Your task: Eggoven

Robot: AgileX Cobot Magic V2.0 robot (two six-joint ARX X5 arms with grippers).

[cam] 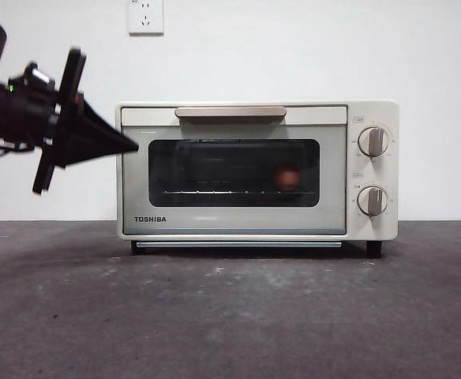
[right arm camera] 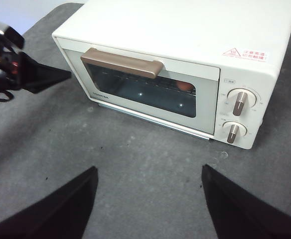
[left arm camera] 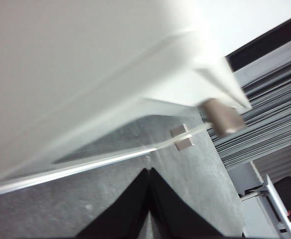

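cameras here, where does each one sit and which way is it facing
Front view: low at table height, looking level at the closed oven with the egg behind the glass; the left gripper enters from the side, jaws shut.
Left wrist view: on the left arm, close beside the oven's lower edge and handle; its own shut jaws show.
Right wrist view: on the right arm, high, looking down at the oven's front and top; the right gripper is open.
Shared: the front and right wrist views both show the oven, egg and left gripper.

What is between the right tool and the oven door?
Only bare dark table between the open right tool and the toaster oven door, in the right wrist view.
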